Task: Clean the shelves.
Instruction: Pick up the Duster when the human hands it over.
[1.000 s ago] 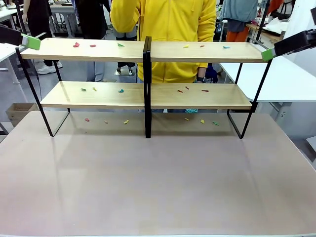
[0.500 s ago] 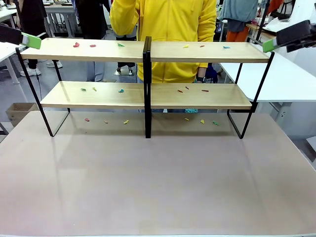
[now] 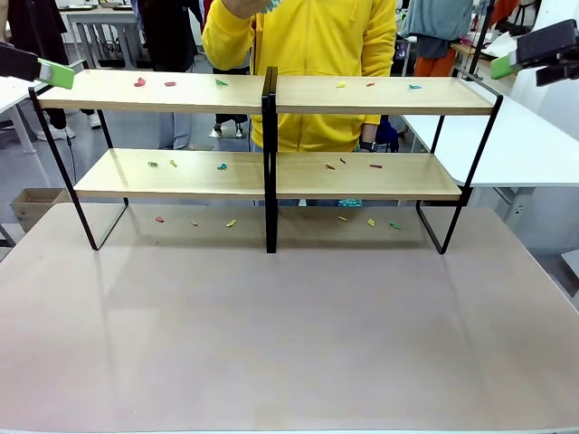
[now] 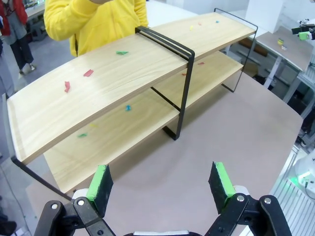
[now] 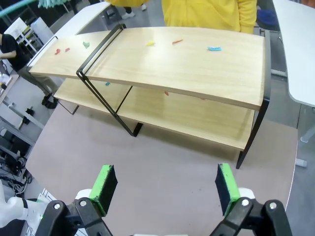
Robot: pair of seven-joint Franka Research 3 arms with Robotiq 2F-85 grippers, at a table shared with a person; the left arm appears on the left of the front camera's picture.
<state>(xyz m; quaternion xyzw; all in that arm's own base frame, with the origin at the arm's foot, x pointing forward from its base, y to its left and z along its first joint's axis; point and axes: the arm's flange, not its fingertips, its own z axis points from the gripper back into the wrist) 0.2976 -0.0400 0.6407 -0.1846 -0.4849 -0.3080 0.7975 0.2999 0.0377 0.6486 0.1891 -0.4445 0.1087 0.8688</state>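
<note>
Green pads tip the left fingers (image 4: pixel 101 184), which stand wide apart with nothing between them. In the left wrist view they hang above the brown table (image 4: pixel 236 132), looking along the shelves (image 4: pixel 147 64) from the left end. In the front view their green tip sits at the left end of the top board, just beside the black frame corner; whether it touches cannot be told.

The right fingers (image 5: pixel 225 183) are likewise spread open and empty. In the right wrist view they hover over the table near the right end of the shelves. In the front view their green tip is a little above the right end of the top board and just beyond it, apart from the wood.

The shelves stand upright across the far half of the table: two long light-wood boards on a thin black frame, with a black post at the middle. Small coloured scraps (image 3: pixel 139 82) lie scattered on them. The top board has red and green ones on its left half and yellow, red and teal ones on its right half. More lie on the lower board and on the table underneath.

A person in a yellow top (image 3: pixel 308 54) stands close behind the shelves at the far side. A white table (image 3: pixel 534 145) stands off to the right, and a cardboard box (image 3: pixel 32 203) sits on the floor at the left.
</note>
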